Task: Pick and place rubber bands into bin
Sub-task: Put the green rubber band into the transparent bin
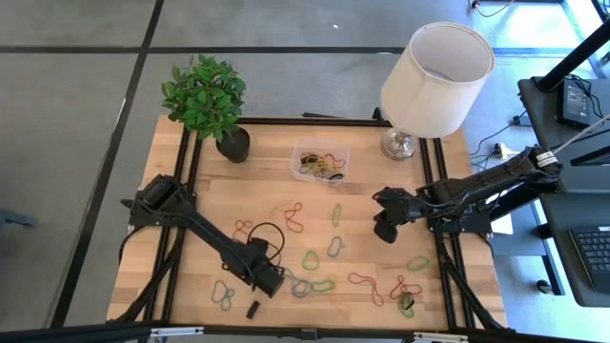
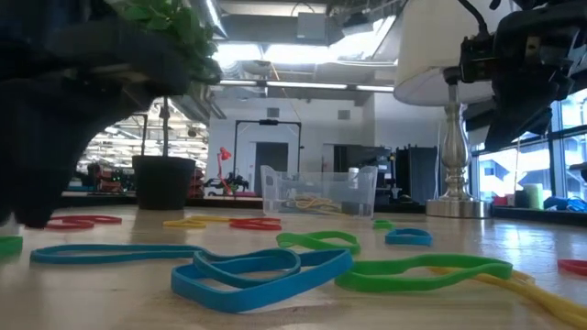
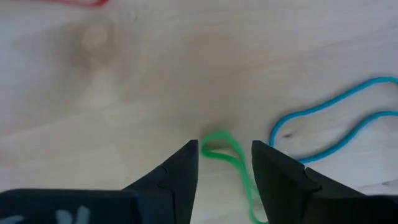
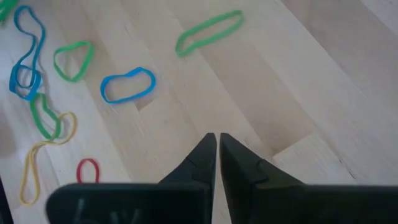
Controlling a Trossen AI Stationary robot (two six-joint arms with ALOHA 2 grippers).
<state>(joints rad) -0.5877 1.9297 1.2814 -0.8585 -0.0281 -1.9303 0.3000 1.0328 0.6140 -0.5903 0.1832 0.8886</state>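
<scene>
Rubber bands in green, blue, red and yellow lie loose over the near half of the wooden table (image 1: 276,195). The clear bin (image 1: 297,152) stands at the far middle with several bands inside, and also shows in the low view (image 2: 275,188). My left gripper (image 1: 272,283) is down at the table near its near-left part. Its fingers are open on either side of the looped end of a green band (image 3: 239,163), with a blue band (image 3: 277,127) just beside. My right gripper (image 1: 386,231) hovers shut and empty above the table's right part (image 4: 217,138), with bands spread below it. My left gripper (image 3: 225,146) comes at the green band from above, with one finger on each side of its looped end (image 3: 216,133), which lies flat on the wood. Whether the fingers touch the band, I cannot tell.
A black plant pot (image 1: 233,145) with a leafy plant stands at the far left, and a lamp (image 1: 434,76) at the far right. A small black block (image 1: 254,309) lies by the near edge. A black cable loop (image 1: 270,232) sticks out from the left arm's wrist.
</scene>
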